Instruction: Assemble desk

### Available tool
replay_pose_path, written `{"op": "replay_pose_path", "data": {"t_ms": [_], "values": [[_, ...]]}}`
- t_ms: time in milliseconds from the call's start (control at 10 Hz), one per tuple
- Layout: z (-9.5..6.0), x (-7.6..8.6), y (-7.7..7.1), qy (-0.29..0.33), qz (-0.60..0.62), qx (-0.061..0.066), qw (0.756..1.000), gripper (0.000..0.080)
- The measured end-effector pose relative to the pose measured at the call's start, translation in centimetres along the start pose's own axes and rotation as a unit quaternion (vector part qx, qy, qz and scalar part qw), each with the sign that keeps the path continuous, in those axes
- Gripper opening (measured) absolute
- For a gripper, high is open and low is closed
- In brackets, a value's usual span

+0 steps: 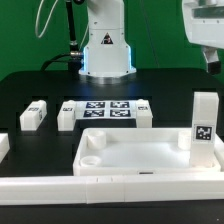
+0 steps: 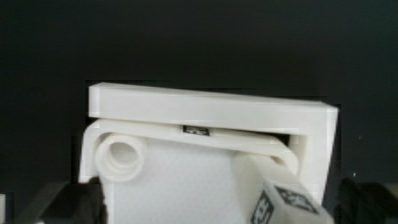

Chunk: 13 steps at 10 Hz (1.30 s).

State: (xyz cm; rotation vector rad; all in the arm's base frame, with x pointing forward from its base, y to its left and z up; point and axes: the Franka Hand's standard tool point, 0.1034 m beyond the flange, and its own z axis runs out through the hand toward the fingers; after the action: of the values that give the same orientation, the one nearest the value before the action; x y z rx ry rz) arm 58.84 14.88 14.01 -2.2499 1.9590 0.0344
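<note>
far exterior view's left: a white piece [image 1: 3, 148] cut off by the frame edge, cannot tell what it is. next a loose tagged leg [image 1: 33, 116] lying on the black table [image 1: 30, 85], well apart from the pincer. then a second leg [image 1: 68, 116] lying just beside the marker board [image 1: 105, 110], and a third leg [image 1: 142, 112] just beside the board's other end. robot base [image 1: 105, 50] behind the board. in front of the board sits the tabletop [image 1: 140, 152], rim up, round corner socket [image 1: 92, 157] open near its left end. long white border bar [image 1: 100, 186] runs along its front, close to it. on the exterior view's right an upright leg [image 1: 203, 125] stands at the tabletop's corner, tag facing the camera; cannot tell if it is fully seated. the gripper [image 1: 210, 62] hangs high over that corner, partly cropped, well apart from the leg and tabletop, nothing between them. wrist view looks down on a tabletop [image 2: 214, 105] corner with a round socket [image 2: 121, 155] and the tagged leg [image 2: 276, 200] rising toward the camera. dark blurred fingers [image 2: 50, 205] sit at the two lower corners, spread wide with nothing gripped.
</note>
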Motion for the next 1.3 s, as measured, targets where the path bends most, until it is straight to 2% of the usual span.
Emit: {"op": "replay_pose_path", "data": {"t_ms": [400,500,600,700,800,900,1000,1300], "values": [[0.1,0.3,0.0,0.0,-0.149,0.0,0.989,0.0649],[0.9,0.5,0.8,0.008,-0.201,0.011,0.98,0.0649],[2.6,1.2,3.2,0.015,-0.26,0.007,0.965,0.0649],[3.8,2.4,5.2,0.016,-0.329,-0.009,0.944,0.0649],[4.6,3.5,6.8,0.015,-0.366,-0.018,0.93,0.0649],[5.3,3.7,8.4,0.014,-0.399,-0.028,0.916,0.0649],[5.8,3.3,9.3,0.024,-0.414,-0.023,0.91,0.0649],[5.9,3.4,9.3,0.02,-0.508,-0.03,0.86,0.0649]]}}
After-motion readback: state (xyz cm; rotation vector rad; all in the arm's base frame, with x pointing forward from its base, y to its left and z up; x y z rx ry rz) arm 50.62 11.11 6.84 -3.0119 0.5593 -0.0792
